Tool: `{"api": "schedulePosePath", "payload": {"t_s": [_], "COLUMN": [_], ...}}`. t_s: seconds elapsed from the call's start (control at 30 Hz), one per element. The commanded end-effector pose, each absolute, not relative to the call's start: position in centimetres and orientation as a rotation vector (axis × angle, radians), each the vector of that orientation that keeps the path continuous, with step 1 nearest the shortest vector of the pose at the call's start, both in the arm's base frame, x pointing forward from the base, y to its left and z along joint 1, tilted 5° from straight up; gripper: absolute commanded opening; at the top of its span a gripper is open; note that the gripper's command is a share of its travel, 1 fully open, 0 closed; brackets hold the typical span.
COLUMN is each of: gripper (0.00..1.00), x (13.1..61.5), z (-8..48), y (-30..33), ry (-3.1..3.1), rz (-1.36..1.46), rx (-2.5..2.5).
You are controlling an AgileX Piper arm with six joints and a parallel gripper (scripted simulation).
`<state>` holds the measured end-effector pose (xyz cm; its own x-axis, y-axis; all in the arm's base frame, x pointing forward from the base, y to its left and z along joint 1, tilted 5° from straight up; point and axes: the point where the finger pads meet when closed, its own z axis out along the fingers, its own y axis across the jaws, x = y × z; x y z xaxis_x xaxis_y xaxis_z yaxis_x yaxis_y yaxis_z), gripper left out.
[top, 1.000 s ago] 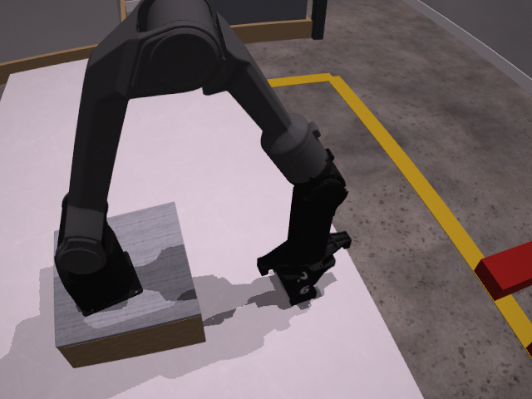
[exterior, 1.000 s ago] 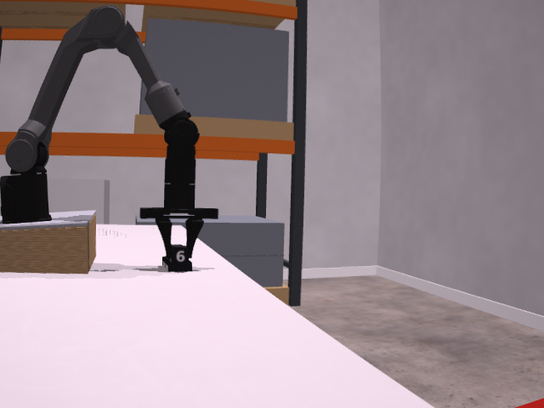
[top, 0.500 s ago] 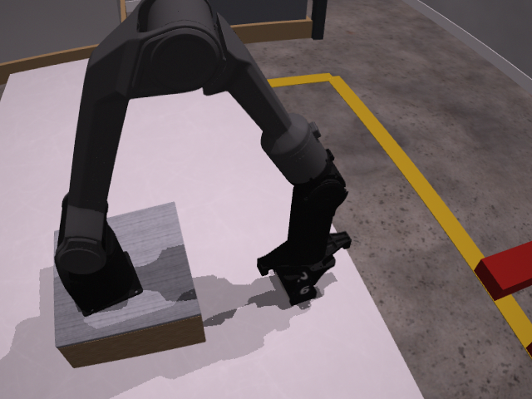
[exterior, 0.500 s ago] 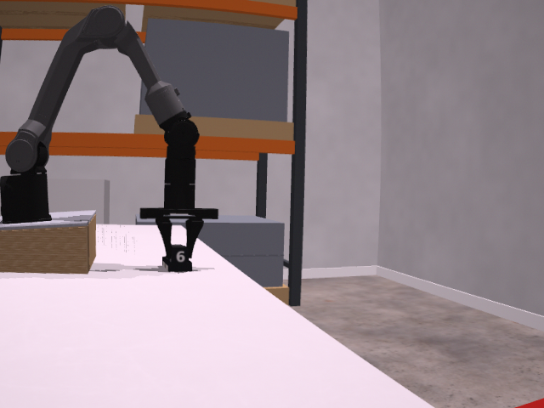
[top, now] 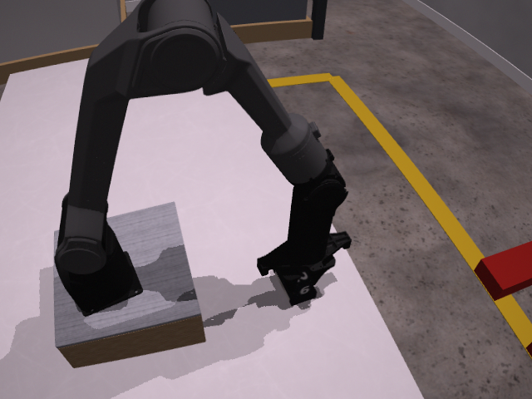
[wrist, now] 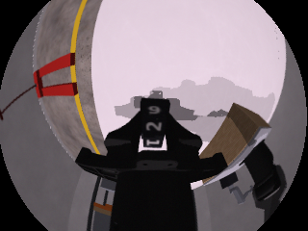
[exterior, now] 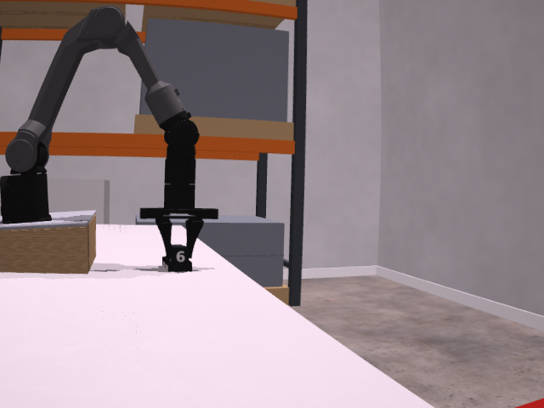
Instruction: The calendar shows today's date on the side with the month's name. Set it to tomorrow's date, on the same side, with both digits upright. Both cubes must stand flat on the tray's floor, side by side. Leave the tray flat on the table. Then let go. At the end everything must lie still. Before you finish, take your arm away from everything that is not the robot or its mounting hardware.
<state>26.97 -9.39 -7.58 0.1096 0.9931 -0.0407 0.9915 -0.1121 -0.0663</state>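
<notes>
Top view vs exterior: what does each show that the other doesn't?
Only the top view shows the yellow floor line, the cube's upper face, which seems to bear a 2, and the arm's shadow on the table.

Only the exterior view shows the orange shelf rack, the grey wall and, side-on, the fingers straddling the cube from above.

Both show the gripper shut on a black cube with a 6 on its side, and the arm's wooden pedestal.

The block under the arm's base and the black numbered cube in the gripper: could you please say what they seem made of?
Base block: brushed grey metal-looking top, brown woodgrain sides, matte. Black numbered cube in the gripper: smooth, matte, white digits; likely painted wood or plastic.
</notes>
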Motion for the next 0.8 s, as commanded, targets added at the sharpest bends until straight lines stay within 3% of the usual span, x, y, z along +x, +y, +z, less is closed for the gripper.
{"api": "schedulePosePath", "payload": {"t_s": [0.0,0.27,0.3,0.43,0.47,0.63,0.77], "gripper": [0.38,0.38,0.43,0.43,0.48,0.53,0.63], "x": [26.83,26.83,26.83,26.83,26.83,26.83,26.83], "z": [-7.67,-7.67,-7.67,-7.67,-7.67,-7.67,-7.67], "y": [-9.41,-9.41,-9.41,-9.41,-9.41,-9.41,-9.41], "ry": [-2.075,-2.075,-2.075,-2.075,-2.075,-2.075,-2.075], "rz": [0.119,0.119,0.119,0.119,0.119,0.119,0.119], "rx": [-2.323,-2.323,-2.323,-2.323,-2.323,-2.323,-2.323]}}
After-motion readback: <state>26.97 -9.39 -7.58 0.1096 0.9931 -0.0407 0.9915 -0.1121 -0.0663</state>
